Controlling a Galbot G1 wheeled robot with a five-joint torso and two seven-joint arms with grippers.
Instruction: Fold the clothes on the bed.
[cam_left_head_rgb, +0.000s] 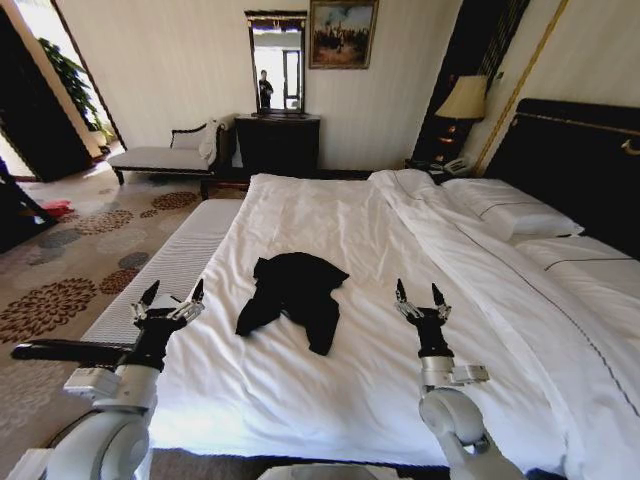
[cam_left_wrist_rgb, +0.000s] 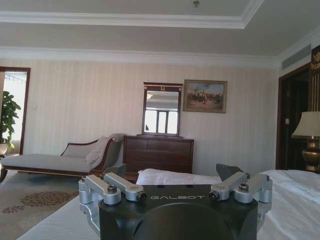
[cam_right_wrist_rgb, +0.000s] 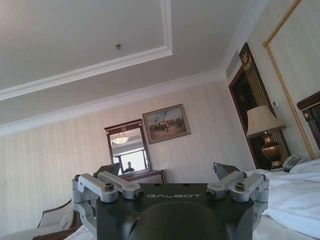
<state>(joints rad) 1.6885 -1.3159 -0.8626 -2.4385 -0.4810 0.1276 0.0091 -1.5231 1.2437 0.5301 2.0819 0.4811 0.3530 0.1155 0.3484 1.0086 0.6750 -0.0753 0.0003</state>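
The clothes (cam_left_head_rgb: 296, 293), a black T-shirt, lie crumpled in a heap on the white duvet of the bed (cam_left_head_rgb: 350, 225), a little left of its middle. My left gripper (cam_left_head_rgb: 169, 297) is open, pointing forward, over the bed's left edge, left of the shirt. On the other side of the shirt, my right gripper (cam_left_head_rgb: 421, 297) stands open above the duvet with nothing between its fingers. Both wrist views look past the open fingers (cam_left_wrist_rgb: 122, 186) (cam_right_wrist_rgb: 120, 185) toward the far wall.
An upholstered bench (cam_left_head_rgb: 170, 265) runs along the bed's left side. White pillows (cam_left_head_rgb: 505, 210) and a dark headboard (cam_left_head_rgb: 580, 160) lie at the right. A chaise (cam_left_head_rgb: 165, 155), dresser with mirror (cam_left_head_rgb: 277, 140) and lamp (cam_left_head_rgb: 462, 100) stand by the far wall.
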